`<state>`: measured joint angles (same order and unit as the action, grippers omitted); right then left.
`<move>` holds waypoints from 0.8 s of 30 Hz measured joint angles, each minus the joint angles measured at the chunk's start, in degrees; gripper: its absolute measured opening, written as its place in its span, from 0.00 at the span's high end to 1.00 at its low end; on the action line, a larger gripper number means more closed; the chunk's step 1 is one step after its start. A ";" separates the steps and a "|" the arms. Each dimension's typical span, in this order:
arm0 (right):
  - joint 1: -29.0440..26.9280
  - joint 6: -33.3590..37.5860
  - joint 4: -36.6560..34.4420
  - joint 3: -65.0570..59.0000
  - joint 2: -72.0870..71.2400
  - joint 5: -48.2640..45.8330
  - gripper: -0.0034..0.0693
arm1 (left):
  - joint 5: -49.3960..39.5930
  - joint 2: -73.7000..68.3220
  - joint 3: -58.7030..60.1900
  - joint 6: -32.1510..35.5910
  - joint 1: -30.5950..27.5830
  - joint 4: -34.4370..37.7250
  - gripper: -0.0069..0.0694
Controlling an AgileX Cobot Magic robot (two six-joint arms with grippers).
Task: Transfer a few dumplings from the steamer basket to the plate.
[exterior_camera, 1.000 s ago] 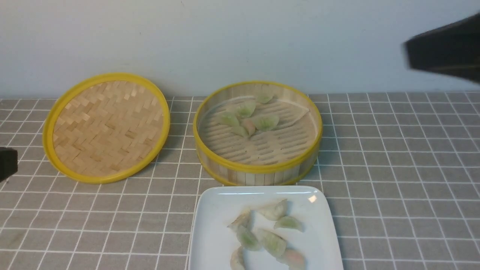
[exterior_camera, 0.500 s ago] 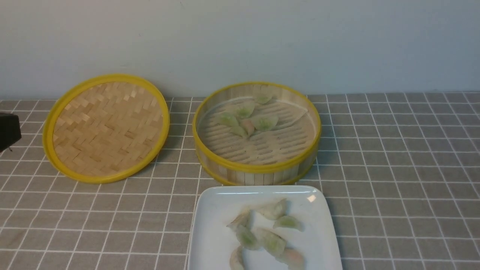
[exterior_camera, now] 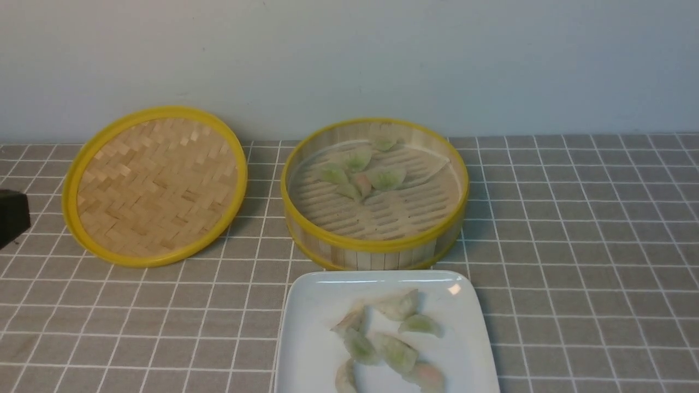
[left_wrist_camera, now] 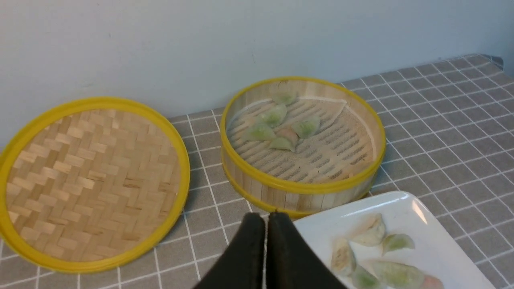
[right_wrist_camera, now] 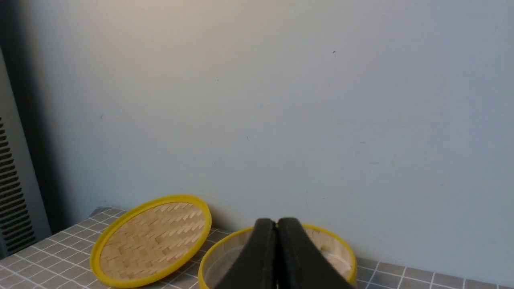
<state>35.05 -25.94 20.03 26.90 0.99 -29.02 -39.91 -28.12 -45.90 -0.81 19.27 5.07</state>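
Observation:
The steamer basket point(exterior_camera: 374, 245) stands at the middle back with several pale green dumplings point(exterior_camera: 385, 177) on the far part of its slatted floor. The white plate point(exterior_camera: 311, 327) lies just in front of it and bears several dumplings point(exterior_camera: 393, 352). My left gripper point(left_wrist_camera: 263, 216) is shut and empty, held above the table left of the plate point(left_wrist_camera: 317, 224), short of the basket point(left_wrist_camera: 301, 186). My right gripper point(right_wrist_camera: 277, 221) is shut and empty, high up, with the basket rim point(right_wrist_camera: 345, 251) beyond it. It does not show in the front view.
The flat woven lid point(exterior_camera: 155, 185) leans against the wall, left of the basket. A black part of my left arm point(exterior_camera: 11, 215) shows at the front view's left edge. A grey checked cloth point(exterior_camera: 573, 245) covers the table. The wall stands close behind.
The right arm, seen at the upper right a second ago, has left the front view. The black part of the left arm at the left edge has shifted slightly up.

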 joint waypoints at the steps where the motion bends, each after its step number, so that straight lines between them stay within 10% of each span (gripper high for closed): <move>1: 0.00 0.00 0.00 0.00 0.00 0.00 0.97 | 1.56 1.63 1.62 0.00 0.00 -0.16 0.92; 24: 0.00 0.00 0.18 0.00 0.00 0.14 0.97 | 10.15 16.10 17.79 0.00 0.00 3.38 0.92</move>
<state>35.05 -25.94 20.21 26.90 0.99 -28.88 -29.75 -12.02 -28.12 -0.81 19.27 8.45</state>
